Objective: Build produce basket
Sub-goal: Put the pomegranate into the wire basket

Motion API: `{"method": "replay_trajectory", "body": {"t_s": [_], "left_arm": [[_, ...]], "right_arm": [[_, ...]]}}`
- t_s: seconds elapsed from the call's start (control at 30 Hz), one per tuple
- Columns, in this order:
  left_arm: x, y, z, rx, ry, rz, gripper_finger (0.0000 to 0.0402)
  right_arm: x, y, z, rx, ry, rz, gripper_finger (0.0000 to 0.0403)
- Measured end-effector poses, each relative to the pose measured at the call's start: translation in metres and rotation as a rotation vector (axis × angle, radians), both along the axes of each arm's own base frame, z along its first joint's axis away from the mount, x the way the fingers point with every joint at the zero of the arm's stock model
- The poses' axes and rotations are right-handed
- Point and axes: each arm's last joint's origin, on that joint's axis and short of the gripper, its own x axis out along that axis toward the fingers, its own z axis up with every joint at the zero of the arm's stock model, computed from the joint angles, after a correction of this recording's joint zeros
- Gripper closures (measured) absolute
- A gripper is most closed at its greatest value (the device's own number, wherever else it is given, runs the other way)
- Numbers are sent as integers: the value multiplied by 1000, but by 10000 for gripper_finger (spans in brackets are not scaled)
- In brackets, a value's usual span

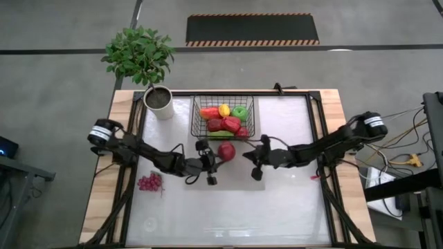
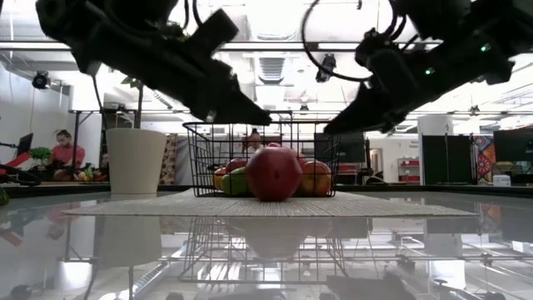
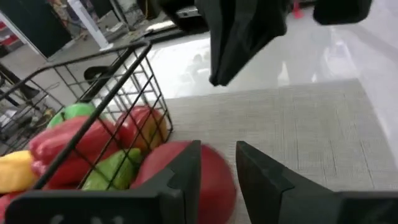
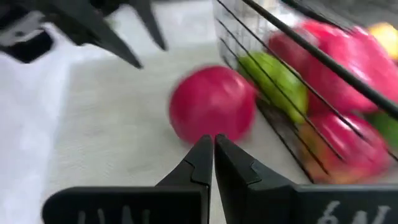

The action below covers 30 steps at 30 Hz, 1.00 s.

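Observation:
The black wire basket stands on a pale mat at the table's far middle, holding red, yellow and green produce. A red apple rests on the mat just outside the basket's near side. My left gripper hovers left of the apple, open with a narrow gap, fingertips slanting down above the fruit. My right gripper hovers right of it, shut, tips short of the apple. Purple grapes lie on the table at the near left.
A white pot with a green plant stands at the far left corner, left of the basket. The mat stretches bare to the right of the apple. Black frame rails run along the table's sides. A person sits far off in the room.

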Motion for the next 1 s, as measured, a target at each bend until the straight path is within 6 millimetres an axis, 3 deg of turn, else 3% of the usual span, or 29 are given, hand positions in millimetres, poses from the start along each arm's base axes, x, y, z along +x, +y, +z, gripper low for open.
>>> {"method": "replay_trajectory", "body": {"t_s": [0.23,0.47,0.77,1.0], "left_arm": [[-19,-4,27,-4,-16,-25,318],[-37,1,20,-68,-19,4,318],[-37,2,11,-112,-16,29,318],[-36,2,10,-145,-32,46,318]], "right_arm": [[41,3,-10,-160,3,-52,394],[74,3,-9,-251,46,-94,394],[79,0,-13,-267,149,-156,394],[78,9,-14,-229,164,-52,394]]}}
